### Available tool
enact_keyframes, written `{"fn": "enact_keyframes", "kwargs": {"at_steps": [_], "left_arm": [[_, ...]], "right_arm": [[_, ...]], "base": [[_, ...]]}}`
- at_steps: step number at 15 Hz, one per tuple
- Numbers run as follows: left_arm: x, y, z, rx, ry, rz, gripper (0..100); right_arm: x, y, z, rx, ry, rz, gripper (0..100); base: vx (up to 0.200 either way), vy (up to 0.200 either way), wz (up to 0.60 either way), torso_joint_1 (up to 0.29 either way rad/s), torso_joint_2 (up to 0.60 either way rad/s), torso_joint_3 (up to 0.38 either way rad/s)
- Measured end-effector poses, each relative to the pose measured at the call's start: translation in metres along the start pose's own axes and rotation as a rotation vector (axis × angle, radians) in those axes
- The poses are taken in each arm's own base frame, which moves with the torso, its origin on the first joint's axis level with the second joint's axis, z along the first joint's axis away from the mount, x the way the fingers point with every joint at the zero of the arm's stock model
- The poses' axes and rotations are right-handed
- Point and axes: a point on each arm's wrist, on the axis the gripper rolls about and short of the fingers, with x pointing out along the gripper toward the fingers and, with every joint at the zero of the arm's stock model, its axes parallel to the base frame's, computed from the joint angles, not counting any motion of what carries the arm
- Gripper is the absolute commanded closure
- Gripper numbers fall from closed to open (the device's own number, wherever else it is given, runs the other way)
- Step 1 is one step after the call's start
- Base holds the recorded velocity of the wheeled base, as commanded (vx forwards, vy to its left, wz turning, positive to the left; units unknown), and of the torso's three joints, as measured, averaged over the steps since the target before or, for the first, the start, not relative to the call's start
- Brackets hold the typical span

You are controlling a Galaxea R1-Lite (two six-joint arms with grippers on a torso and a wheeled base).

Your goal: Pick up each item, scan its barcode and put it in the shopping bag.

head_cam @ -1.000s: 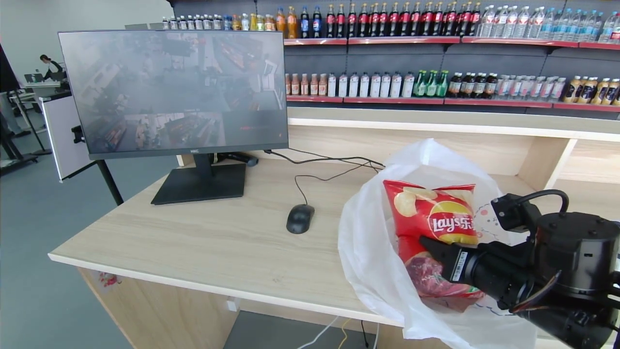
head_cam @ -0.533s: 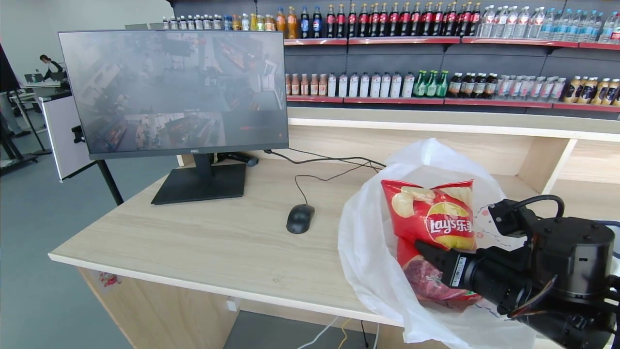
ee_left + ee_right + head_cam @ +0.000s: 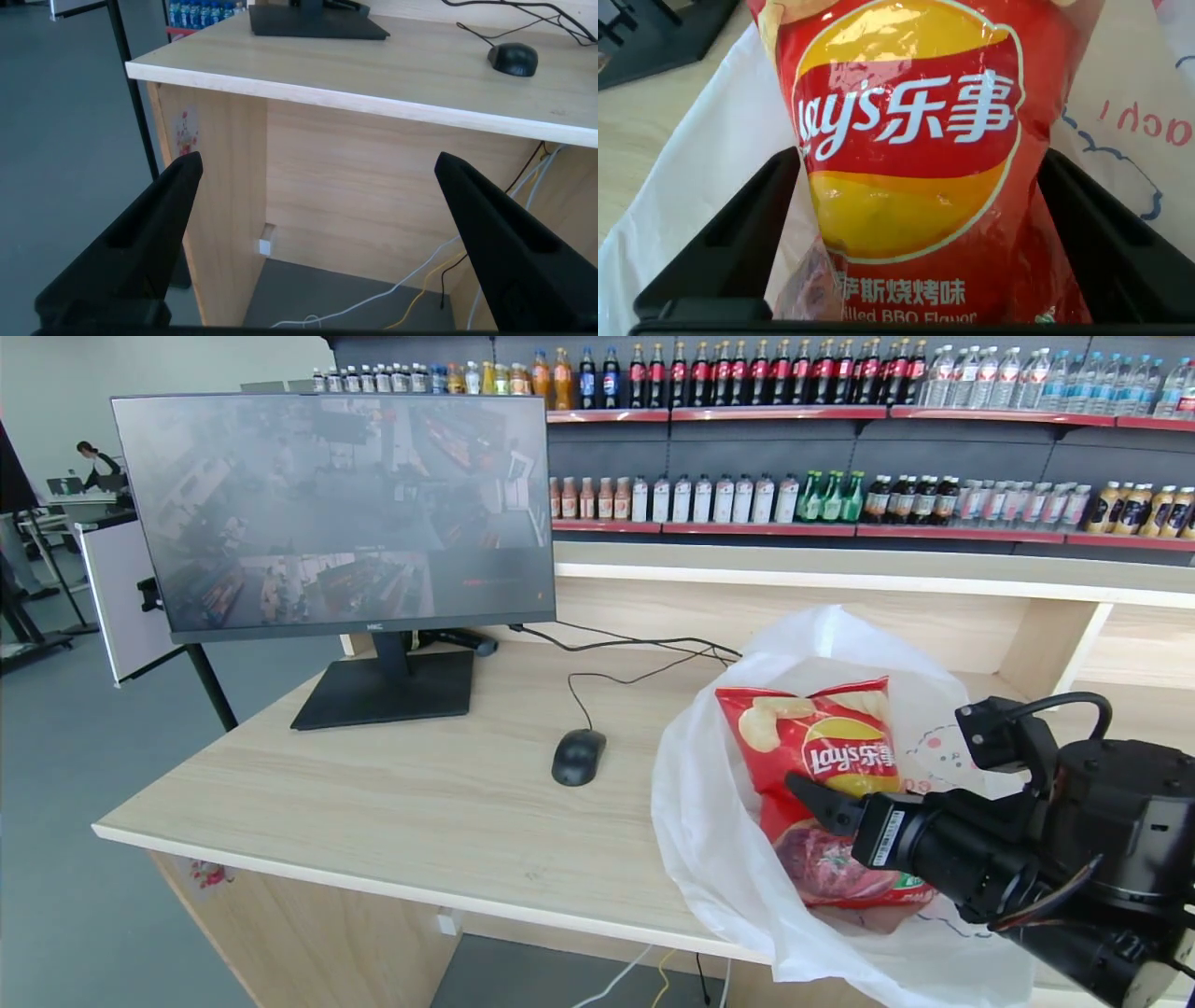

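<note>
A red bag of chips (image 3: 822, 756) stands upright inside the white plastic shopping bag (image 3: 719, 821) at the right of the wooden counter. My right gripper (image 3: 822, 812) comes in from the right and is open around the lower half of the chip bag. In the right wrist view the chip bag (image 3: 915, 159) sits between both black fingers (image 3: 738, 243), with the shopping bag's plastic (image 3: 701, 159) behind it. My left gripper (image 3: 318, 168) hangs open and empty below the counter's front edge, facing the counter's side panel.
A monitor (image 3: 336, 513) on a black stand occupies the counter's left. A black mouse (image 3: 578, 756) with its cable lies mid-counter. A black handheld device (image 3: 457, 639) lies behind the monitor stand. Shelves of bottles (image 3: 840, 392) line the back wall. Bare counter top (image 3: 373, 803) stretches in front of the monitor.
My right gripper has opened and let go of the chip bag, which now leans further left inside the shopping bag.
</note>
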Motion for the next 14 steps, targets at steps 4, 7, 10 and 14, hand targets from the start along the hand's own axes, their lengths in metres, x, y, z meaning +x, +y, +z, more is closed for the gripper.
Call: {"fn": "enact_keyframes", "kwargs": {"at_steps": [4,7,10,14], "left_arm": [[0.000,0.000,0.000,0.000,0.000,0.000,0],[0.000,0.000,0.000,0.000,0.000,0.000,0],[0.000,0.000,0.000,0.000,0.000,0.000,0],[0.000,0.000,0.000,0.000,0.000,0.000,0]], "right_arm": [[-0.005,0.006,0.019,-0.074,-0.112,0.034,0],[-0.014,0.007,0.030,-0.115,-0.193,0.048,0],[-0.018,0.007,0.043,-0.127,-0.296,0.049,0],[-0.024,0.016,0.095,-0.227,-0.665,0.102,0]], "base": [[0.000,0.000,0.00,0.000,0.00,0.000],[0.000,0.000,0.00,0.000,0.00,0.000],[0.000,0.000,0.00,0.000,0.00,0.000],[0.000,0.000,0.00,0.000,0.00,0.000]]}}
